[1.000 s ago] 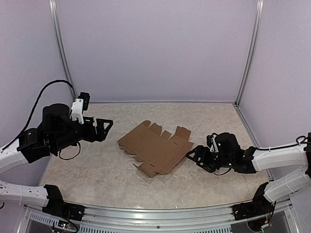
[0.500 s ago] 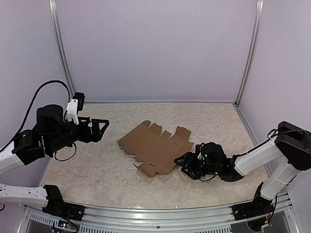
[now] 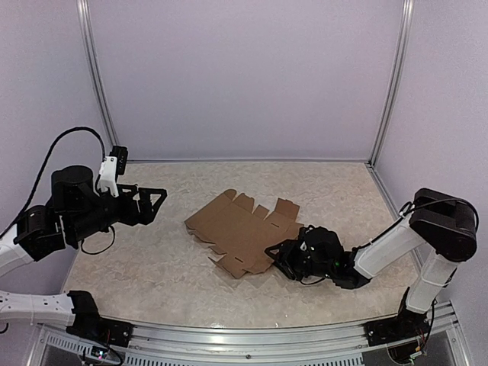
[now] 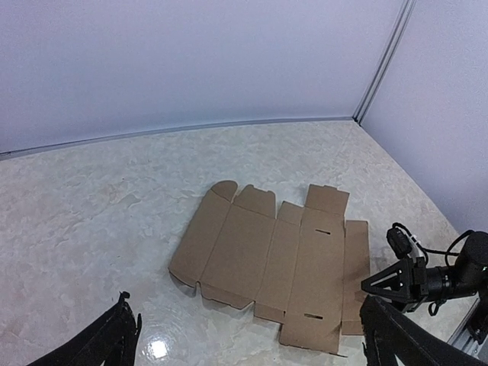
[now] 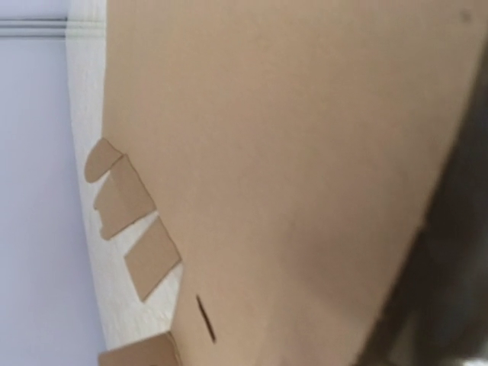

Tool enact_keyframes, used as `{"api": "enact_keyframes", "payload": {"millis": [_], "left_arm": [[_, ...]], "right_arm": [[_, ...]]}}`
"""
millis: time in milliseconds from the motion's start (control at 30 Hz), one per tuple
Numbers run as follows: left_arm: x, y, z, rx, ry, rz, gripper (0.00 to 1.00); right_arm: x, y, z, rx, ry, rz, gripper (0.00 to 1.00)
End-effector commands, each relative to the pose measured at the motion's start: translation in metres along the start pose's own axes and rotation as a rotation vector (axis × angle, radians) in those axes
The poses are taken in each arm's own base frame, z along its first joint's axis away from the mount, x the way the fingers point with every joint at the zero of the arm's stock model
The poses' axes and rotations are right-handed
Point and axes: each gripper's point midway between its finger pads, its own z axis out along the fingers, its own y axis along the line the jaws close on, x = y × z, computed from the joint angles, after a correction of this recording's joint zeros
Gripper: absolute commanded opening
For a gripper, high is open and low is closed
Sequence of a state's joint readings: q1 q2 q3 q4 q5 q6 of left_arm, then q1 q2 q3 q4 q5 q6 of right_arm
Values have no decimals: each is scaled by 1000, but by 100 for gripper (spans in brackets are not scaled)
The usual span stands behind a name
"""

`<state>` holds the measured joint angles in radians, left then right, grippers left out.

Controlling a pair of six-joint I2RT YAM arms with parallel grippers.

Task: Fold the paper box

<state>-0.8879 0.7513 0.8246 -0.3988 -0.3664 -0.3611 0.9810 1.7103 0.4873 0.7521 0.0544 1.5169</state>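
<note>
Left gripper (image 3: pixel 158 201) hovered, jaws apart; right gripper (image 3: pixel 277 256) sat at the flat paper box (image 3: pixel 242 229)'s edge, its jaws unreadable.

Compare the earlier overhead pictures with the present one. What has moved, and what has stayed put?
The right gripper slid left across the table to the paper box, reaching its near right edge; whether it grips it cannot be told. The left gripper, open, drew back slightly leftward. The box lies flat where it was.
</note>
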Motion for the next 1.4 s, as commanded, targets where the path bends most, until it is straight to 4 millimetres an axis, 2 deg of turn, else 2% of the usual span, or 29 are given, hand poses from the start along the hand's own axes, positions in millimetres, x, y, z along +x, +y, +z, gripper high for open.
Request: {"api": "enact_keyframes", "payload": {"millis": [0, 200, 300, 367, 500, 767, 1033, 1233, 1367], "left_arm": [[2, -1, -5, 12, 15, 10, 99], [3, 0, -7, 10, 16, 8, 99], [3, 1, -8, 8, 14, 7, 99], [3, 2, -8, 5, 14, 6, 99], [4, 3, -8, 0, 16, 5, 99], [0, 3, -9, -4, 14, 7, 99], [-4, 4, -10, -19, 19, 17, 99], [-3, 4, -9, -20, 26, 18, 99], [-5, 1, -10, -8, 24, 17, 99]], "right_arm": [[-1, 8, 9, -30, -27, 15, 48], [0, 7, 17, -35, -27, 21, 38], [2, 6, 19, -39, -22, 19, 30], [3, 8, 19, -44, -18, 8, 23], [3, 9, 18, -45, -19, -4, 0], [9, 16, 13, -39, 17, -72, 0], [23, 30, 6, -10, 130, -285, 0], [19, 31, -10, 69, 230, -494, 0], [13, 34, -22, 83, 359, -575, 0]]}}
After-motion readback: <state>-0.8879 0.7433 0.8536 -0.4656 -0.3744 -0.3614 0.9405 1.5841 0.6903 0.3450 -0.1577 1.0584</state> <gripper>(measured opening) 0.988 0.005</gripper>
